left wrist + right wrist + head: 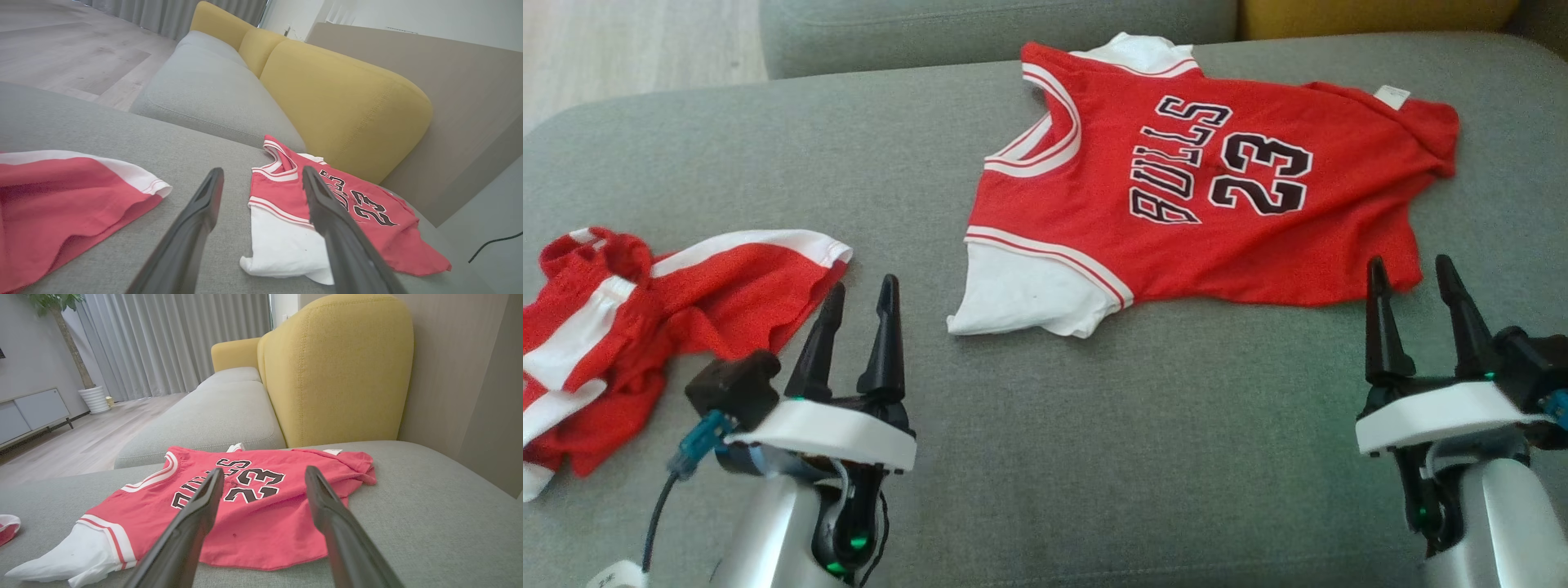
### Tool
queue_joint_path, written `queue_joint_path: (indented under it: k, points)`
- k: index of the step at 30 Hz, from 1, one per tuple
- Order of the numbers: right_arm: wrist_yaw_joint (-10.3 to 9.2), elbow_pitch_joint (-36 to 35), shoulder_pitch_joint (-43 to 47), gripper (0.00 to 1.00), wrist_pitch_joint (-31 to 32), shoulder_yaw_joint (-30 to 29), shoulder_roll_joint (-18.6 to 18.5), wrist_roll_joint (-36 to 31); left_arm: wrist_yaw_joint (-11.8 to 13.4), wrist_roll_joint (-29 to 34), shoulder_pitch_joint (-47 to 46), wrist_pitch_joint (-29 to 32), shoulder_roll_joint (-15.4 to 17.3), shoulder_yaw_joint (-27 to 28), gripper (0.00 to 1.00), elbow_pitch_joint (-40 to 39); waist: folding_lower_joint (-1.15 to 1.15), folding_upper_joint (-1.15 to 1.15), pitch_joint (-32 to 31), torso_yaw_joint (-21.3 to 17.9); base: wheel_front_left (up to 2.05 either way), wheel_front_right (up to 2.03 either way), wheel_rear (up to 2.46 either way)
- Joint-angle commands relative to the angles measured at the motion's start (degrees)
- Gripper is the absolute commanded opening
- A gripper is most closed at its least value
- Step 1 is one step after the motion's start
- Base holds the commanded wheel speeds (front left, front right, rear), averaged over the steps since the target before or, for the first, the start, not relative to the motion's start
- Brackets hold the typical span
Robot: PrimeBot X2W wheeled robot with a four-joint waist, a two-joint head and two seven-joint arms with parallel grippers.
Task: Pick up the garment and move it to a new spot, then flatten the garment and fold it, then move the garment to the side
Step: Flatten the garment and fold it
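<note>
Setting: grey sofa seat cushion [1045, 457] lay under everything, with a yellow backrest [343, 106] behind it and pale wood floor [61, 53] beyond.
Garment: the garment [1217, 245] lay chest-up on the far half of the cushion, mostly flat, not yet lifted.
Direction: it lay ahead of both my arms and between them, a little toward my right.
Long axis: it ran across me, neck opening toward my left and hem toward my right, so the lettering read sideways to me.
Nearer arm: I judged the right. My right fingers [1382, 327] stood just beside the near corner of the hem. My left fingers [884, 343] sat short of the near armhole.
Look: red cloth, black "BULLS" and "23" edged in white, white-and-red striped trim at neck and armholes.
Loose parts: white cloth [1021, 298] spilled out of the near armhole. A small white tag [1391, 96] sat on the far edge. The far hem corner was rumpled.
Left fingers: spread wide, holding nothing.
Right fingers: spread wide, holding nothing.
Neighbour: red shorts [686, 302] with white bands lay bunched at my left, just beside my left fingers and well apart from the garment.
Next, as I judged: reach forward, right toward the hem, left toward the shoulder.
</note>
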Motion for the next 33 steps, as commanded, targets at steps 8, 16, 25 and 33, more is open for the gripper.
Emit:
queue_joint_path:
  k: [8, 16, 25, 33]
  points:
    - [0.20, -4.77, -2.72, 1.00, -0.12, 1.64, 0.42, 0.04, -2.55, 4.69, -5.38, 0.14, 1.49, -4.04, 1.00, 5.69, 0.00, 0.00, 2.56, -2.68, 0.00, 0.00, 0.00]
    - [0.20, -4.62, -3.09, 1.00, -0.88, 2.23, 0.46, 1.25, -2.09, 11.00, -11.64, 3.59, 4.56, -9.21, 1.00, 16.68, 0.00, 0.00, 5.00, -4.49, 0.00, 0.00, 0.00]
    - [0.20, -3.73, -3.74, 1.00, -1.60, 2.70, 0.47, 1.67, -1.56, 11.78, -15.99, 3.12, 5.11, -9.68, 1.00, 24.09, 0.00, 0.00, 6.19, -5.89, 0.00, 0.00, 0.00]
    - [0.20, -3.09, -4.09, 1.00, -1.95, 2.72, 0.47, 1.75, -2.88, 11.34, -18.25, 4.18, 4.87, -11.20, 0.49, 28.65, 0.00, 0.00, 6.64, -6.66, 0.00, 0.00, 0.00]
